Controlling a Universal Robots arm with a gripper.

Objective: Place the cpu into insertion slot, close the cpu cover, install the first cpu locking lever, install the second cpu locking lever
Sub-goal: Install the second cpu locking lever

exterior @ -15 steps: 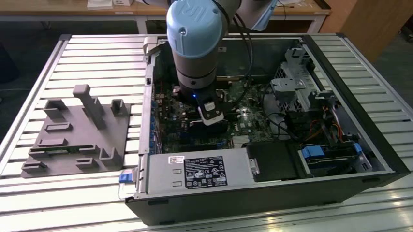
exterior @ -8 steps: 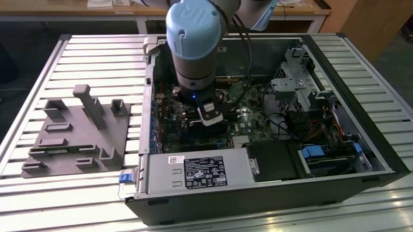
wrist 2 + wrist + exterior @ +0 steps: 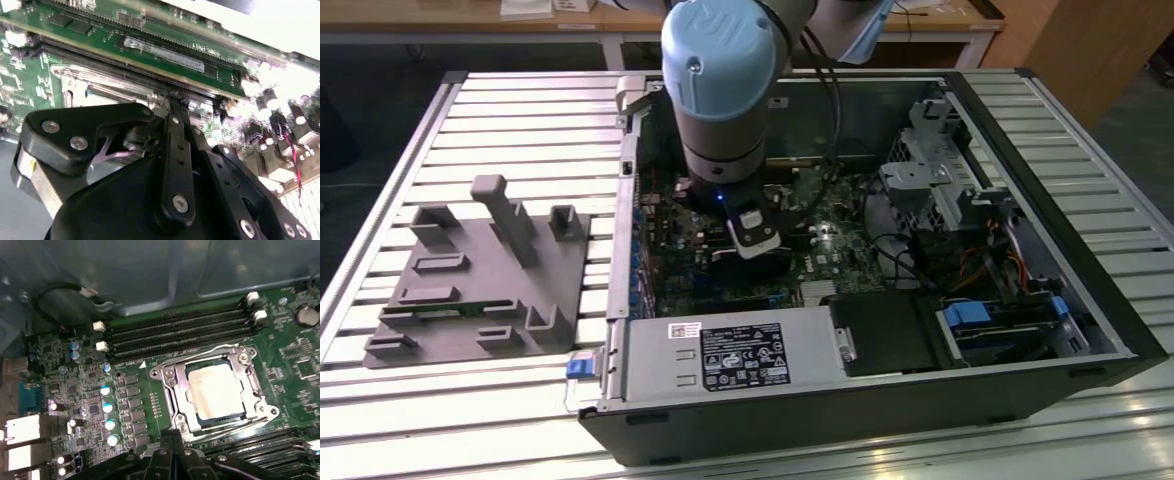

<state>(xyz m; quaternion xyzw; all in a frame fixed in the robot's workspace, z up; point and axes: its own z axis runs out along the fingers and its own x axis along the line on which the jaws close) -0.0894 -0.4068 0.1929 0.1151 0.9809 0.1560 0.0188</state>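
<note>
Chip (image 3: 216, 391) seated in socket (image 3: 260, 410), silver cover frame (image 3: 176, 385) down over it. Levers look latched, not certain. Gripper (image 3: 172, 447) at socket's near edge; jaw state: shut, empty.

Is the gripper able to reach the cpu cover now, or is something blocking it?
Probably yes. In the first wrist view the gripper sits right at the edge of the cpu cover, which lies flat over the cpu, with nothing between them.

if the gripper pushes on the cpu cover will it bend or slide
The cpu cover is a thin metal frame, so probably stiff yet springy. It lies flat over the cpu within the socket, so it likely won't slide. Its bare metal looks slippery for the gripper.
</note>
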